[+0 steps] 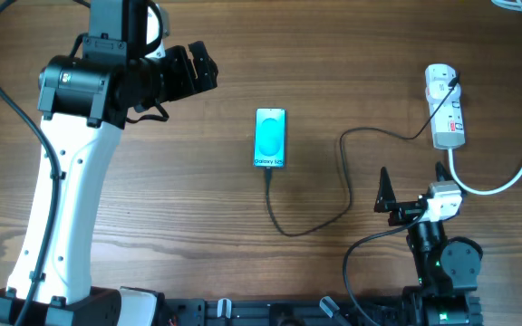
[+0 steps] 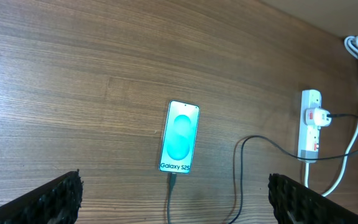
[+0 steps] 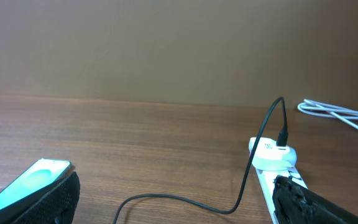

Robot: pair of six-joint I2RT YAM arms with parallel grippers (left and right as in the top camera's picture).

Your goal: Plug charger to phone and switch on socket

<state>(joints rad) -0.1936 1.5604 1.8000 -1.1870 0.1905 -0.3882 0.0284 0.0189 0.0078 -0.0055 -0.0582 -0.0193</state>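
Shows phone point(image 1: 270, 138) on surface point(image 1: 188, 226), charger point(image 1: 344, 172) seemingly plugged into its text end, socket point(image 1: 445, 118) well right of phone. Finds left hand point(image 1: 207, 72) and right hand point(image 1: 413, 195) open, empty. Probably calls next for switching socket on

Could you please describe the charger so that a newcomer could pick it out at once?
On the wooden table, find the phone with the bright blue screen near the middle. The charger is the thin black cable that loops from the phone's lettered end to the white power strip on the right. The strip's own lead is thick and white.
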